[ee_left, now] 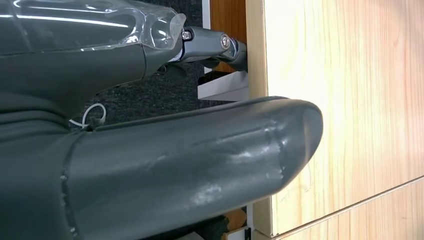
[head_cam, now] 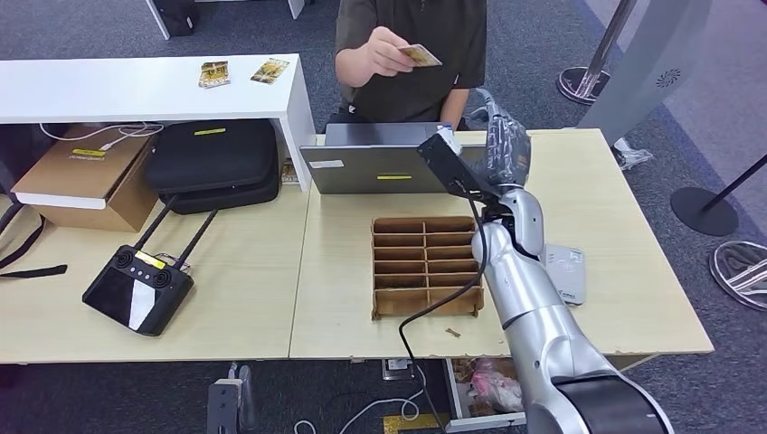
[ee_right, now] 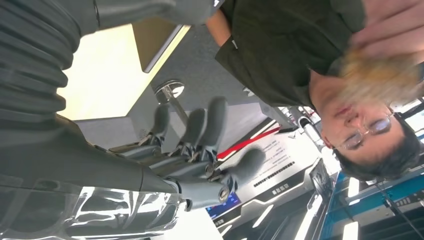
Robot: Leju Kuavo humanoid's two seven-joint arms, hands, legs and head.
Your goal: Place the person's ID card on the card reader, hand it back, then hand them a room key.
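Card (head_cam: 421,56) sits at eleven o'clock from your right hand (head_cam: 503,136), long axis roughly level, pinched by the person's hand (head_cam: 384,52). Your right fingers (ee_right: 200,125) are spread, holding nothing. Left hand (ee_left: 190,165) hangs by the desk edge; grip unreadable.

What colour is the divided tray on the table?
Brown, like cardboard; the head view shows it best.

The card (head_cam: 420,56) in the person's hand (head_cam: 386,51) is too small to read; the right arm (head_cam: 529,298) hides part of the card reader (head_cam: 566,271).
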